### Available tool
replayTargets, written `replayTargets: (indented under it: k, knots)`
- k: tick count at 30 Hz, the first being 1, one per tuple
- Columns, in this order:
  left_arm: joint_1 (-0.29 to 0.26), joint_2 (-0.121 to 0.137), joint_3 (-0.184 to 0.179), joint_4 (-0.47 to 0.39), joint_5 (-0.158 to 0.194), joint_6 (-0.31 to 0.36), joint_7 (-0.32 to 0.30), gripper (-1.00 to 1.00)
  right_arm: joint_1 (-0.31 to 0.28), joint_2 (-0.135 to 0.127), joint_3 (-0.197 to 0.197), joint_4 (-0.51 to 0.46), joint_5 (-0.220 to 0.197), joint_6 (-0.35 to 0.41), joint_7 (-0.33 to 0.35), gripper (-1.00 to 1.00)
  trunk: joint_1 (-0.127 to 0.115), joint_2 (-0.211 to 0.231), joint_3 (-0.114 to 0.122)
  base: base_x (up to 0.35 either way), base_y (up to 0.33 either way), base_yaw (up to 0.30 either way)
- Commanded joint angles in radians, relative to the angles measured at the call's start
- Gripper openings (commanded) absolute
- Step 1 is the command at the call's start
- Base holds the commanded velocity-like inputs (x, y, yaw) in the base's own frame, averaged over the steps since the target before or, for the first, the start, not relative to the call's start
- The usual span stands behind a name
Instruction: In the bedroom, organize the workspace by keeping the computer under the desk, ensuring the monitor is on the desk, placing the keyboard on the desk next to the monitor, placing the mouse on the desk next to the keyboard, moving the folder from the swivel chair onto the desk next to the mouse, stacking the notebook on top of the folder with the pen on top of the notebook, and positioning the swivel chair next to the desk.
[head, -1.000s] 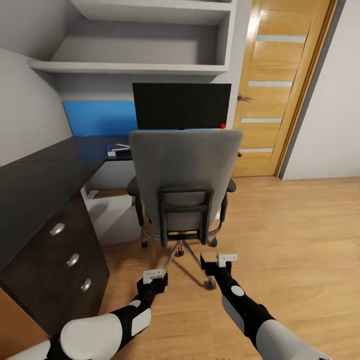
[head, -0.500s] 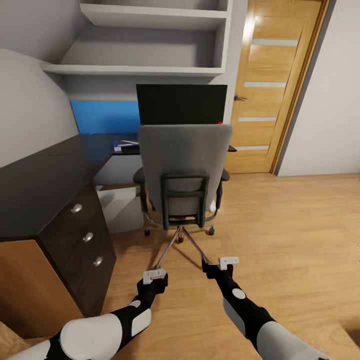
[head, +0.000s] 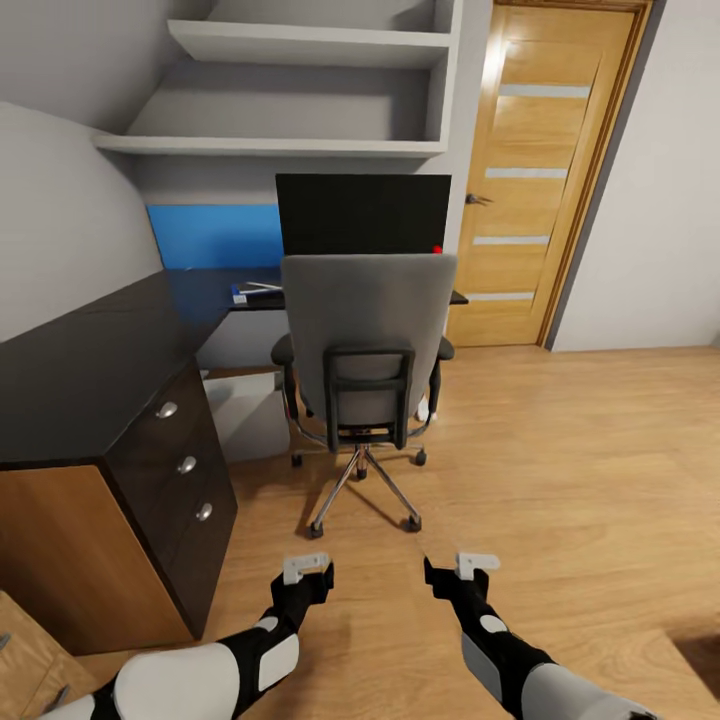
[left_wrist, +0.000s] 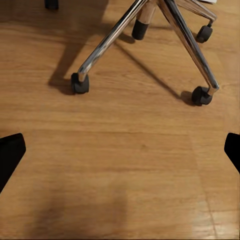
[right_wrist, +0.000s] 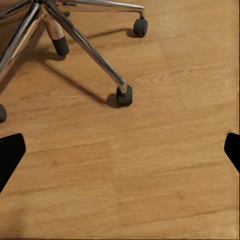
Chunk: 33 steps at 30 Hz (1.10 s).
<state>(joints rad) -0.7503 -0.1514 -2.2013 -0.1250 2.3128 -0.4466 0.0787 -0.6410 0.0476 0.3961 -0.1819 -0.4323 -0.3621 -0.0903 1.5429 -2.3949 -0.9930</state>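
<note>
The swivel chair (head: 365, 330) stands with its grey back toward me, pulled up to the black-topped desk (head: 90, 360). Behind it the monitor (head: 362, 213) stands on the desk. Left of the monitor lies a flat blue folder (head: 241, 297) with something dark and something pale on top, too small to name. The light grey computer (head: 245, 412) sits under the desk. Keyboard and mouse are hidden behind the chair. My left gripper (head: 305, 572) (left_wrist: 120, 152) and right gripper (head: 470, 568) (right_wrist: 120, 152) hang open and empty over the floor, short of the chair's castors (left_wrist: 80, 84) (right_wrist: 124, 95).
Dark drawers with silver knobs (head: 186, 465) face the floor at the left. A wooden door (head: 540, 180) stands shut at the back right, and white wall shelves (head: 300, 145) hang above the desk. Light wood floor (head: 560, 460) stretches open to the right. A light-wood corner (head: 25, 660) shows bottom left.
The whole view has drawn back from the chair and desk, so the camera moved away. Both grippers sit lower in the picture, farther from the castors, still open.
</note>
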Motion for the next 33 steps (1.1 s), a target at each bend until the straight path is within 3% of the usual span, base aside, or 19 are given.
replayTargets:
  k: [1, 4, 5, 10, 11, 21, 28, 30, 33]
  knots:
    - [0.003, 0.001, -0.008, -0.006, 0.002, -0.005, 0.009, 1.0, -0.001, 0.001, 0.01, 0.017, -0.008, -0.016, -0.007, 1.0, -0.004, 0.007, 0.002, -0.01, 0.0, 0.0]
    - [0.012, 0.001, -0.009, -0.017, 0.002, -0.006, 0.01, 1.0, 0.0, 0.004, 0.011, 0.06, -0.016, -0.054, -0.006, 1.0, -0.016, 0.028, 0.012, -0.006, 0.0, 0.0]
    - [0.072, 0.015, -0.008, -0.042, 0.002, -0.011, 0.045, 1.0, 0.016, 0.012, 0.01, 0.179, -0.024, -0.187, -0.007, 1.0, -0.02, 0.035, 0.015, 0.0, 0.0, 0.0]
    - [0.096, 0.019, -0.008, -0.043, 0.002, -0.012, 0.058, 1.0, 0.048, 0.012, 0.009, 0.193, -0.024, -0.235, -0.009, 1.0, -0.039, 0.07, 0.031, 0.0, 0.0, 0.0]
    - [0.121, 0.02, -0.008, -0.045, 0.002, -0.013, 0.085, 1.0, 0.072, 0.01, 0.008, 0.197, -0.024, -0.29, -0.01, 1.0, -0.043, 0.077, 0.034, 0.0, 0.0, 0.0]
    - [0.138, 0.031, -0.008, -0.045, 0.002, -0.013, 0.09, 1.0, 0.081, 0.004, 0.005, 0.199, -0.023, -0.319, -0.025, 1.0, -0.081, 0.147, 0.065, 0.0, 0.0, 0.0]
    - [0.23, 0.086, -0.008, -0.045, 0.002, -0.036, 0.089, 1.0, 0.119, -0.018, 0.006, 0.199, -0.023, -0.383, -0.041, 1.0, -0.108, 0.196, 0.087, 0.0, 0.0, 0.0]
    - [0.286, 0.12, -0.008, -0.045, 0.002, -0.105, 0.09, 1.0, 0.143, -0.023, 0.005, 0.199, -0.023, -0.42, -0.043, 1.0, -0.115, 0.21, 0.093, 0.0, 0.0, 0.0]
    - [0.318, 0.132, -0.008, -0.045, 0.002, -0.132, 0.09, 1.0, 0.161, -0.036, 0.004, 0.2, -0.023, -0.432, -0.044, 1.0, -0.127, 0.231, 0.103, 0.0, 0.0, 0.0]
